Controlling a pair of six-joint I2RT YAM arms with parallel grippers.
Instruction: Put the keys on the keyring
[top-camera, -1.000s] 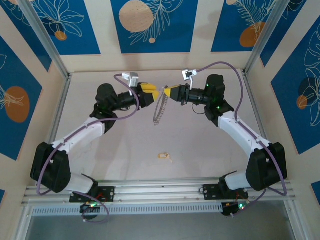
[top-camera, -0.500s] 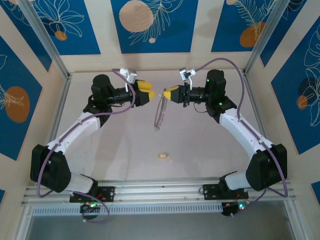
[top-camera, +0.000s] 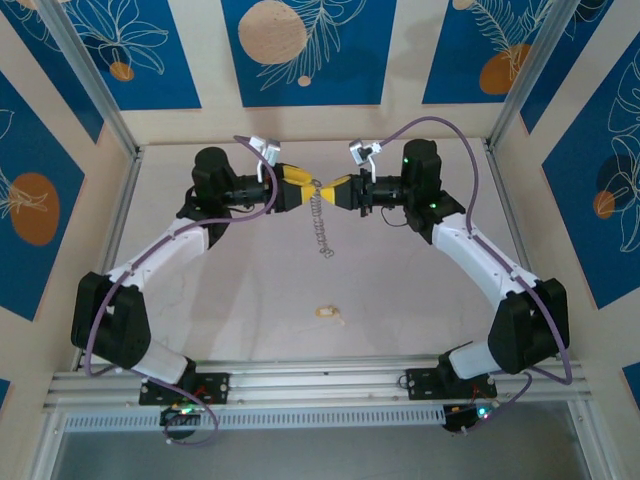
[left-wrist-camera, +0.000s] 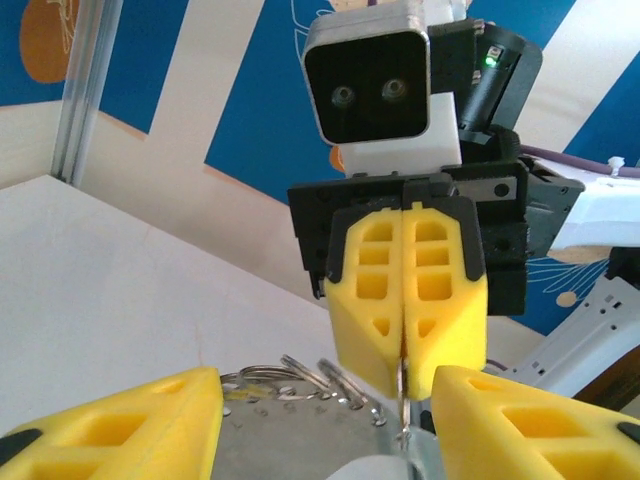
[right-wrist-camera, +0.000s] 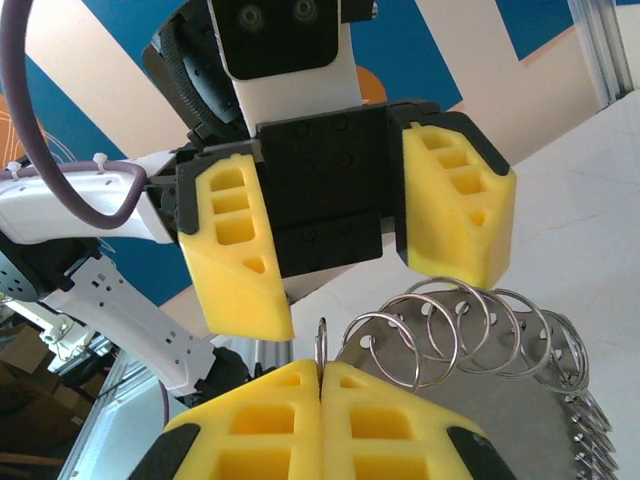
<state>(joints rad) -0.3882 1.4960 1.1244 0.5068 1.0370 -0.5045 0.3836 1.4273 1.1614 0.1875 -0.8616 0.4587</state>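
- Step in hand: the two arms are meeting in mid-air over the far half of the table (top-camera: 420, 300) and presenting the keyring (top-camera: 321, 225) for a hand-over or re-grip. No key is being threaded yet.
- The right gripper (top-camera: 331, 188) is clamping the keyring. In the right wrist view its yellow pads (right-wrist-camera: 250, 425) are pressing flat together on one thin wire loop (right-wrist-camera: 320, 345). The rest of the hoop, with its fringe of small silvery rings (right-wrist-camera: 470, 325), is hanging below.
- The left gripper (top-camera: 307, 188) is facing it tip to tip with its jaws parted. Its two fingers (right-wrist-camera: 455, 210) are standing well apart, with the keyring's wire between them. Whether either finger is touching the hoop cannot be told.
- The key (top-camera: 327, 314) is lying alone on the table, near the front edge and well apart from both grippers.
- Containers: the key is resting on the bare table surface, not in any tray or bin.
- Next move, as a judgement: one gripper needs to be steadying the hoop while the other is closing on it to take it over. Picking the key later calls for a fine pinch, since the piece is tiny and lying flat.
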